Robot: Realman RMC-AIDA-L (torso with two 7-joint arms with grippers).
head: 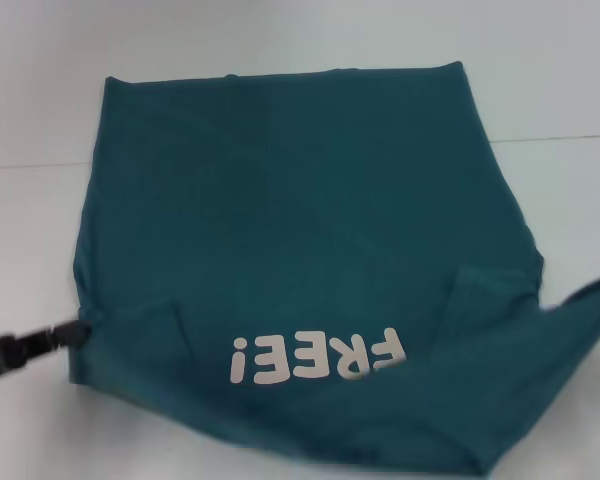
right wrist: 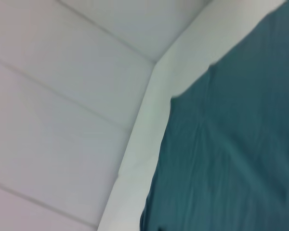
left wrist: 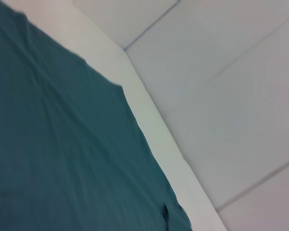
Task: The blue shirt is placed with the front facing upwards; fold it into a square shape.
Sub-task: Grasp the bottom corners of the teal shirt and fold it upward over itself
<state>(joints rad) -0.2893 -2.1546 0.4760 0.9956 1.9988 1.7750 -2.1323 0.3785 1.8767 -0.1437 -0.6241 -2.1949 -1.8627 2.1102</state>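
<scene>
While left gripper (head: 75, 329) touches blue shirt (head: 300, 250) (lettering up).

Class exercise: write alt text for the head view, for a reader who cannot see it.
A blue shirt lies spread on a white table, its white "FREE!" lettering upside down near the camera. The left gripper meets its left edge.

A white table (head: 40, 250) (plain-topped) stands beside pale floor tiles (left wrist: 231, 96) with thin seams.
</scene>
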